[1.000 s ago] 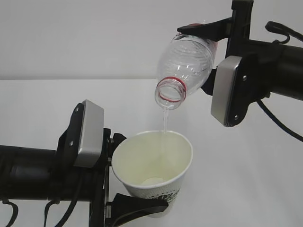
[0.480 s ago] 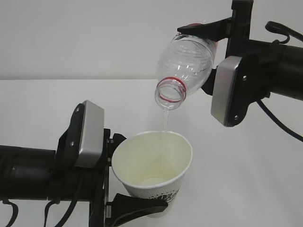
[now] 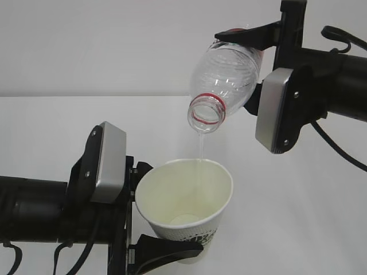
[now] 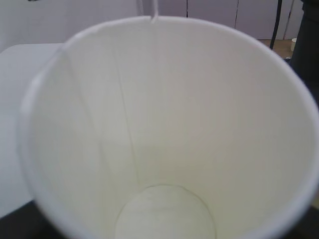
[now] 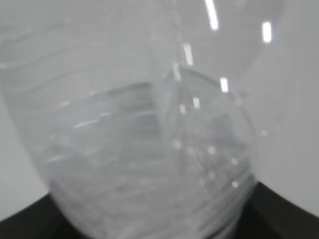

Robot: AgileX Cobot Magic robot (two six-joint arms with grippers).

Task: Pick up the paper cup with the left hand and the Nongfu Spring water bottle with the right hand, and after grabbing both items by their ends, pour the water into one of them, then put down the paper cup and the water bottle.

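Your left arm is reaching in low from the left edge, lying roughly level, its grey-plated wrist housing tilted slightly back. Your left tool (image 3: 150,238) is gripping the paper cup (image 3: 186,200) near its base, one black finger (image 3: 166,250) curving under the printed band. Your right arm is coming in high from the right edge, also about level. Your right tool (image 3: 252,63) is clamping the Nongfu Spring water bottle (image 3: 225,77) at its rear end, holding it tipped mouth-down.
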